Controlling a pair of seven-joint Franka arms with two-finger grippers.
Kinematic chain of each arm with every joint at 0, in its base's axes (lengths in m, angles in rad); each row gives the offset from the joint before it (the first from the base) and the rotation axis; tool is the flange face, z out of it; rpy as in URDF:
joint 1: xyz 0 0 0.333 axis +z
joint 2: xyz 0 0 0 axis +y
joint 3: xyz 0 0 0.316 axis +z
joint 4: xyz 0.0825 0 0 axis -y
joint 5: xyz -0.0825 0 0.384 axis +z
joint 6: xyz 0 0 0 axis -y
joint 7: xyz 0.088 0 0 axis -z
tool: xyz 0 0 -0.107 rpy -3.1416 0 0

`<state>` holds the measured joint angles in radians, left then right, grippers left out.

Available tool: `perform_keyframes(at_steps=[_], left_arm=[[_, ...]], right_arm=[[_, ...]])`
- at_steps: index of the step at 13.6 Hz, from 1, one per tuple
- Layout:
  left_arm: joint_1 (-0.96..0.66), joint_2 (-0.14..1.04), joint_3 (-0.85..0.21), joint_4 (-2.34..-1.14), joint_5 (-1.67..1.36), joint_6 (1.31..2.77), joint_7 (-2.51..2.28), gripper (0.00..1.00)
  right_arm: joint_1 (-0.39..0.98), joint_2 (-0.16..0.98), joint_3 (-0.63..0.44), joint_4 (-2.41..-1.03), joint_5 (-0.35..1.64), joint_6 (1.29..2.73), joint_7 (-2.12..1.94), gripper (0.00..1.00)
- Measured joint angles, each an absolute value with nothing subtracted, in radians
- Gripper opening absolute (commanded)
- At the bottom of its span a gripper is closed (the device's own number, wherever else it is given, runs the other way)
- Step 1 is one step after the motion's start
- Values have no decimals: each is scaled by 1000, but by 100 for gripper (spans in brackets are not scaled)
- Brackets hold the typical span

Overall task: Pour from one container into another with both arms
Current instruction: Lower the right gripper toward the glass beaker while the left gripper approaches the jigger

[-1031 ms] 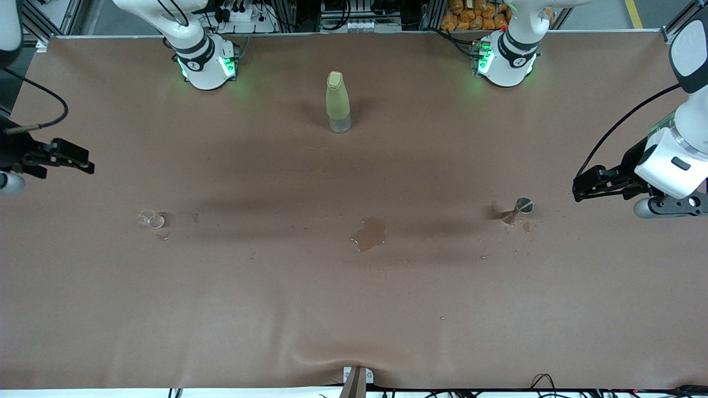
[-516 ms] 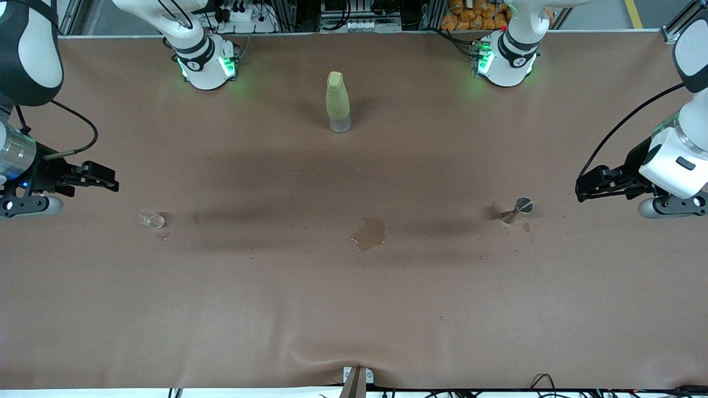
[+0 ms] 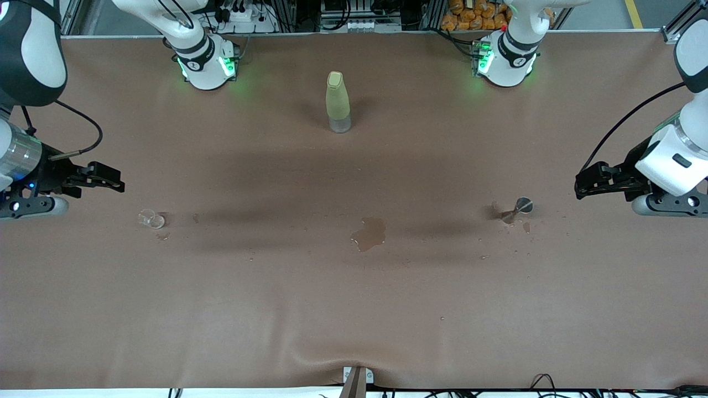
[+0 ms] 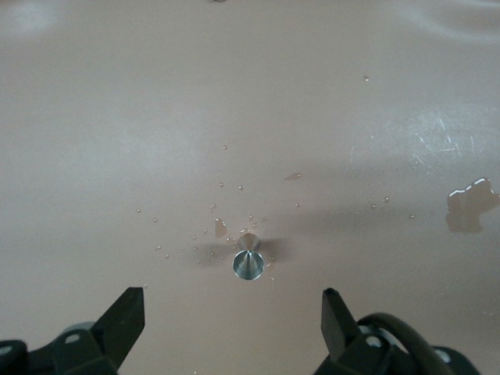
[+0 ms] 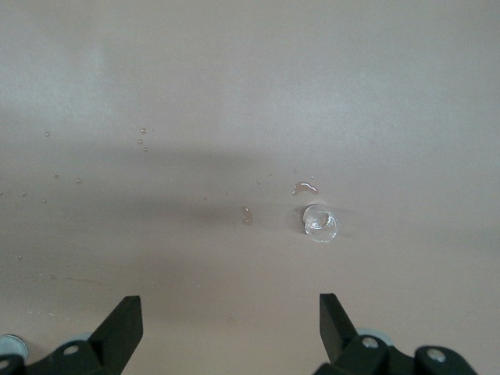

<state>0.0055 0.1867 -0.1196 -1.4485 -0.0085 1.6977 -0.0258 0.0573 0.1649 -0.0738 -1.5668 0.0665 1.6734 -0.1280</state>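
Observation:
The tiny clear glass cup (image 3: 151,219) (image 5: 320,222) stands on the brown table toward the right arm's end. My right gripper (image 3: 113,181) (image 5: 228,312) hovers open and empty above the table beside the cup, toward the table's end. The shiny steel jigger (image 3: 519,209) (image 4: 248,262) stands upright toward the left arm's end, among water droplets. My left gripper (image 3: 581,187) (image 4: 234,308) is open and empty, in the air beside the jigger, apart from it.
A tall pale yellow-green bottle (image 3: 337,101) stands near the robots' bases at mid-table. A water puddle (image 3: 369,233) lies on the cloth between cup and jigger. Small wet spots (image 3: 162,236) sit by the cup.
My right gripper has swung in from the table's end toward the cup and come lower. The left gripper has shifted only slightly. Cup and jigger have not moved.

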Motion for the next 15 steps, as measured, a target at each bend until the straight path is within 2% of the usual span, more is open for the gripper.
perform_keyframes(at_steps=[7,15], left_arm=[[162,230,-107,-1453,-238,1700,563,100],[297,396,-106,-1469,-492,1676,1328,100]], right_arm=[[58,179,-75,-1570,87,1690,-128,100],[40,203,-81,-1606,166,1733,-290,100]])
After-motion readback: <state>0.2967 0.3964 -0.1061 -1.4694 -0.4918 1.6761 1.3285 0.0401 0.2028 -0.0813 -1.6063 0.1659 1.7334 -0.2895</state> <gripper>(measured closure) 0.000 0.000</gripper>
